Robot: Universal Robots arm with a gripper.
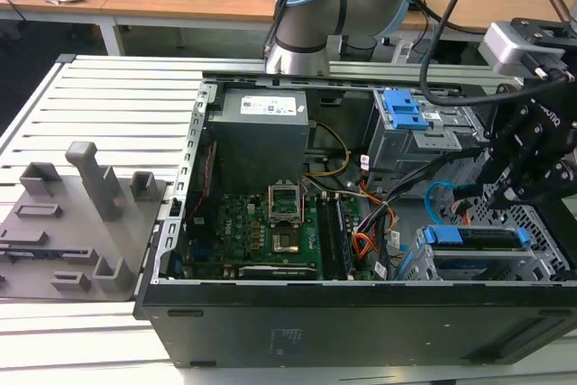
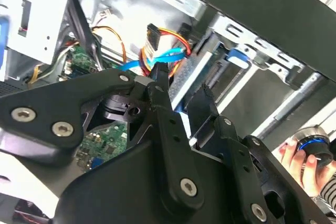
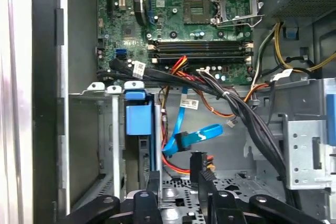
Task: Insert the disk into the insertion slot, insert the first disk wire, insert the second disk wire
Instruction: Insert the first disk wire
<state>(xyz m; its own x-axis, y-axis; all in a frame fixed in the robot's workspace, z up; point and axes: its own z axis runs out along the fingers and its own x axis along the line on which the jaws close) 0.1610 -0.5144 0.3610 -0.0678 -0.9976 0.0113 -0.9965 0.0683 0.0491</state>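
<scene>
In the exterior view, the open computer case [image 1: 361,313] lies on a slatted worktop [image 1: 108,105], and the end effector [image 1: 518,182] hangs over its corner at the exterior view's right. Below it, one disk [image 1: 473,239] in its blue frame sits in the insertion slot [image 1: 545,259], apparently already seated. In the second wrist view, the end effector [image 2: 181,95] has its jaws somewhat apart with nothing gripped. One finger tip is just beside the single blue flat wire [image 2: 163,57], and one orange-and-red wire bundle [image 2: 173,39] with a black plug sits close behind. A person's hand [image 2: 302,161] shows past the case edge. In the first wrist view, the disk [image 3: 137,119] stands edge-on in the insertion slot [image 3: 105,90], and the blue flat wire [image 3: 194,137] loops loose nearby. The disk looks stiff, dense and shock-sensitive, so it is best held by the frame's sides. Both wires look light and springy, best pinched at their rigid plugs.
</scene>
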